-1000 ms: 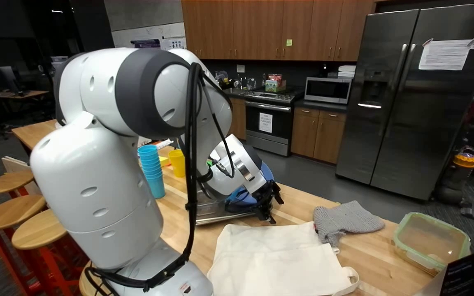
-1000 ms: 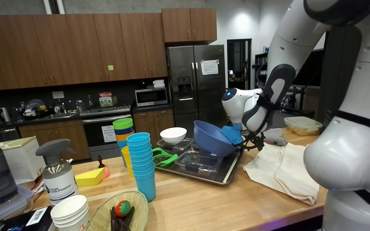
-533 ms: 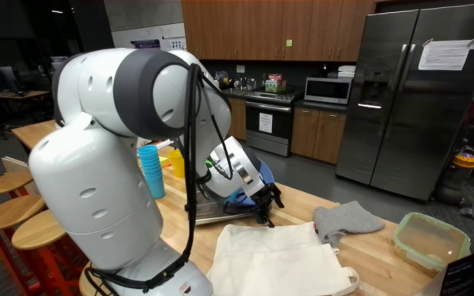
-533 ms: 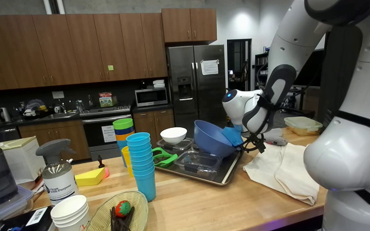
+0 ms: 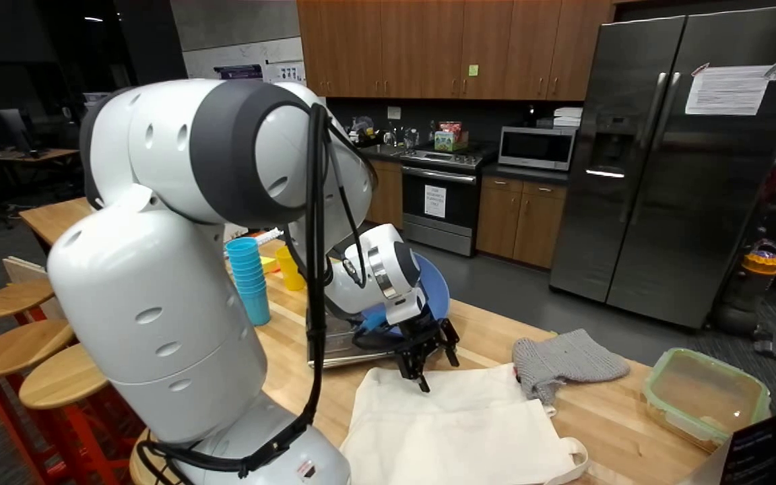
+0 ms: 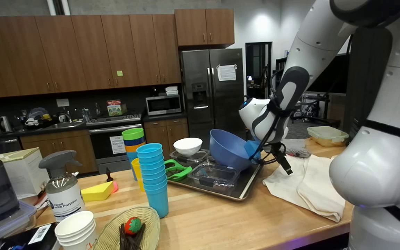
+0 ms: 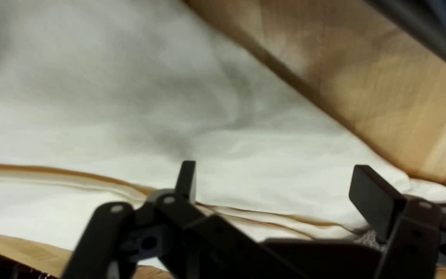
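The jaws are held wide and empty above the cream cloth bag (image 6: 313, 191), which, seemingly limp and unfilled, is laid flat on the desk (image 6: 217, 222), in an exterior view right of the tray (image 6: 247, 187) where the blue bowl (image 6: 228, 150) seems propped aslant.

At the edge of the worktop (image 5: 630, 431) that faces the fridge (image 5: 671, 175) stands a green-rimmed container (image 5: 708, 397). In an exterior view, light-blue stacked cups (image 6: 155, 180) stand near a baking tray (image 6: 247, 184); a basket (image 6: 153, 225) with a red strawberry (image 6: 133, 225) and dark sticks (image 6: 139, 236) lies just beside white paper cups (image 6: 75, 229); a spray bottle (image 6: 64, 194) stands near a yellow block (image 6: 97, 192).
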{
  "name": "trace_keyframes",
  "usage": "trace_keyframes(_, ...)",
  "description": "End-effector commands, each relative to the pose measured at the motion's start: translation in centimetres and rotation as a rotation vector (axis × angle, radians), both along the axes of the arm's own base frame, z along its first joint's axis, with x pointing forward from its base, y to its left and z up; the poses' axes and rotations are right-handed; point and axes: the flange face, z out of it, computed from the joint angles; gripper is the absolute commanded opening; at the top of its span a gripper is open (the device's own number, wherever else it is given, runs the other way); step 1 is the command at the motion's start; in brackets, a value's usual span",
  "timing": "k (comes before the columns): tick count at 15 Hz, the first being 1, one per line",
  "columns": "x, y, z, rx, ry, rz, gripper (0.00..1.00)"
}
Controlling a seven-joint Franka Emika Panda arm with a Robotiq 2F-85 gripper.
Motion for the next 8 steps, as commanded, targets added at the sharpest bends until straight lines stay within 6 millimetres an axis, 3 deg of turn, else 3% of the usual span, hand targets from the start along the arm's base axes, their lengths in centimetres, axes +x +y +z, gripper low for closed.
trace_keyframes(1,-0.33,0.42,0.48,0.02,-0.007,-0.109,1.0)
trace_keyframes(8,-0.25,0.18,-0.1,0.037,0.02,-0.071,1.0)
